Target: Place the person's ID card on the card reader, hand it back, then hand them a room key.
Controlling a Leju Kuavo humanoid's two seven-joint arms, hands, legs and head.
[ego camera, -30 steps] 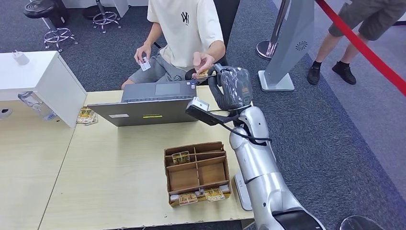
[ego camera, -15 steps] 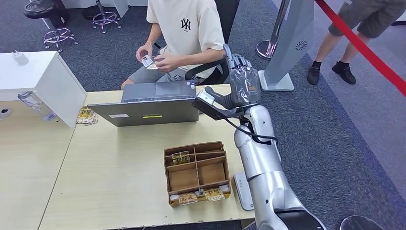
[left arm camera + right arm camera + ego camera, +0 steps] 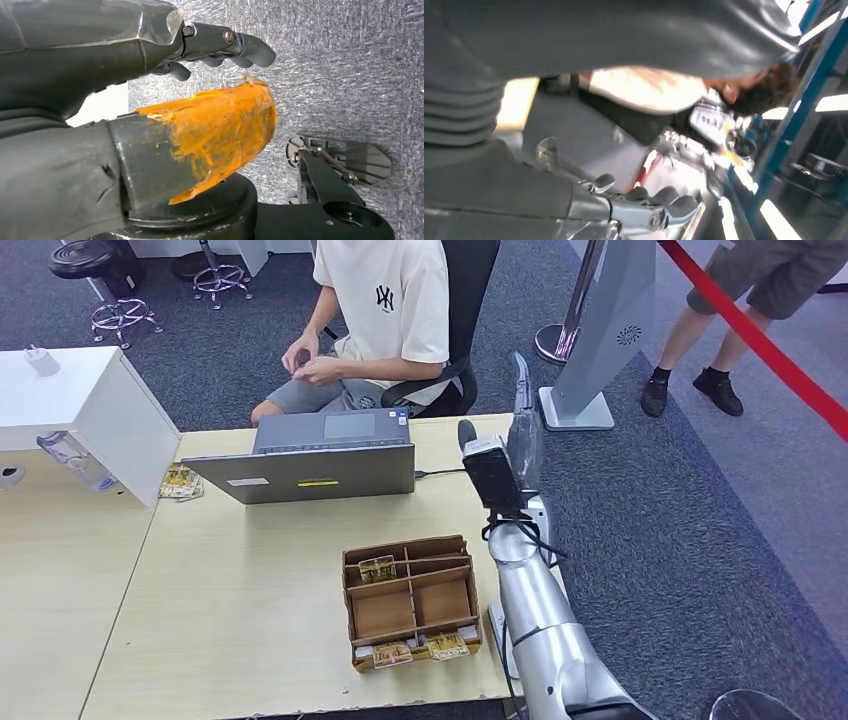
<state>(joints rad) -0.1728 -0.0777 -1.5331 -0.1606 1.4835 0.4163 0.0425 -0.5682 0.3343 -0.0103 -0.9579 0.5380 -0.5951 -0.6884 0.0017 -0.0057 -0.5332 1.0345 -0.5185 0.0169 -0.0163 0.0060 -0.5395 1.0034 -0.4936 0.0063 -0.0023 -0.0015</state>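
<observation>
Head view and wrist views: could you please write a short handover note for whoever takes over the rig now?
Right hand: raised by the table's far corner, holding nothing.
Left hand: hanging over the floor, holding nothing.
Person's hands: together at their lap, contents too small to tell.
Key box: on the table.
Done: apparently both handovers.
Left: confirm, lower the right arm.

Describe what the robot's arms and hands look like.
The right arm is glossy silver in rounded segments, with a black cable looping at the wrist under a black camera box. The right hand is dark grey under clear film. The left hand is dark grey too, its thick thumb smeared orange.
</observation>
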